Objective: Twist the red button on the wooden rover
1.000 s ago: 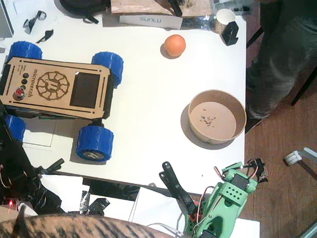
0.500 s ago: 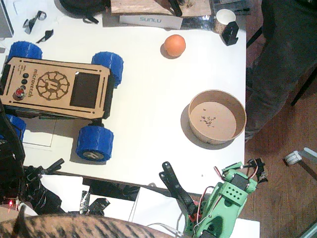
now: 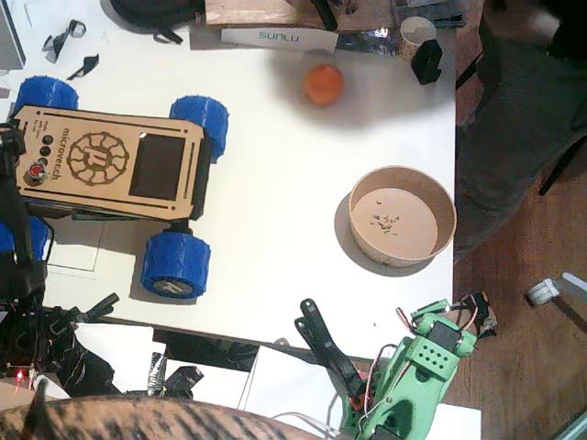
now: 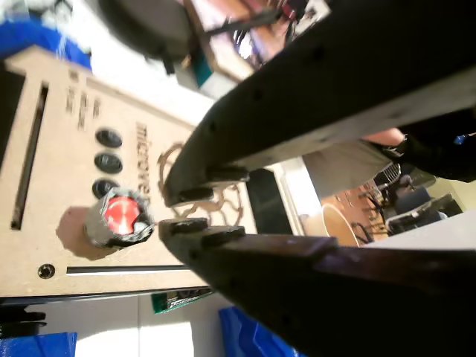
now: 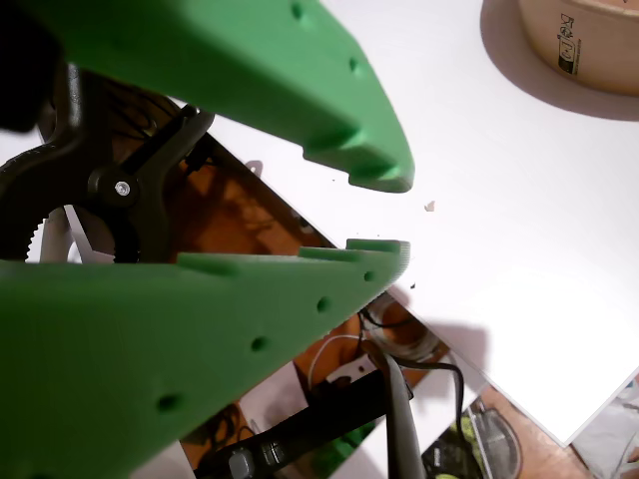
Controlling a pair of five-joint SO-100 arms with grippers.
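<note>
The wooden rover (image 3: 101, 165) stands on blue wheels at the table's left, and its plywood deck (image 4: 52, 149) fills a wrist view. The red button (image 3: 37, 171) sits at its left end, next to the black round buttons. My black left gripper (image 3: 13, 145) hangs at that end. In a wrist view its tips (image 4: 169, 212) are just right of the red button (image 4: 119, 218), apart from it, the jaws nearly together with nothing between. My green right arm (image 3: 426, 353) rests at the bottom right; its gripper (image 5: 384, 215) hovers over the table edge, jaws nearly together, holding nothing.
A brown paper bowl (image 3: 402, 215) stands right of centre. An orange ball (image 3: 323, 84) lies near the back, blurred. A person (image 3: 523, 110) stands at the table's right side. A black clamp (image 5: 120, 190) sits by the right gripper. Clutter lines the back edge.
My left arm has risen along the left edge until its gripper is beside the rover's button end. The person at the right shifted. The green arm stayed still.
</note>
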